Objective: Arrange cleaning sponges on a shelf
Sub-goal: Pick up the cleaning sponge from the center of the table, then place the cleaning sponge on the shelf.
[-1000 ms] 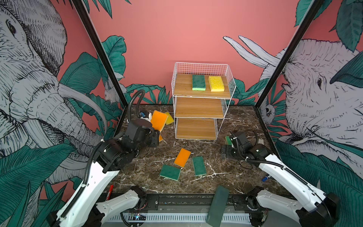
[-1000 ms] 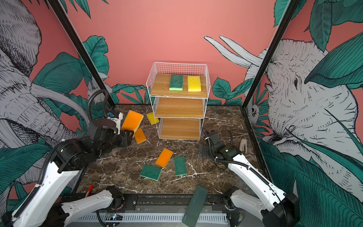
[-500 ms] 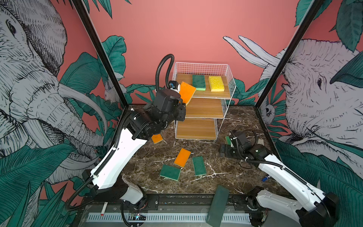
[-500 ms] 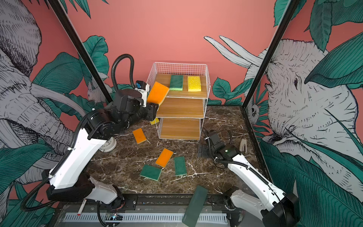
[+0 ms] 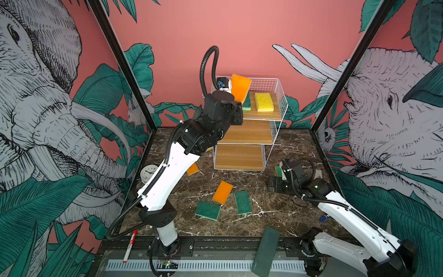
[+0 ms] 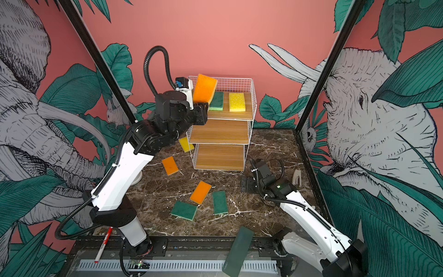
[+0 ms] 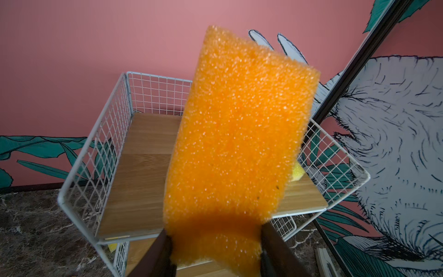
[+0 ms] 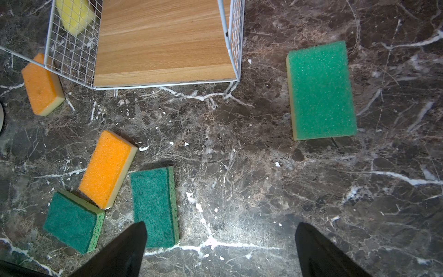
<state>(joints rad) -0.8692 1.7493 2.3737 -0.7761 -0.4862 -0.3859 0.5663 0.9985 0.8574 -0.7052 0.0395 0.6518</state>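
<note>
Left gripper [image 7: 215,239] is clamped on an orange sponge [image 5: 240,87], tilted on end above the shelf's [image 5: 247,135] top board. It's just beside the green sponge [image 5: 247,103] and yellow sponge [image 5: 263,102] lying there. Right gripper [image 8: 220,226] hangs low near the shelf's bottom board, jaws wide apart, gripping nothing. Loose sponges [image 5: 222,191] lie on the table [image 5: 275,215] before the shelf.

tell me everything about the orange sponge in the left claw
A rectangular pad of coarse, open-pored foam, the orange sponge is bright orange on its visible face. The left claw grips its lower end, holding it upright and tilted in the air by the left side of the shelf's top tier.
</note>
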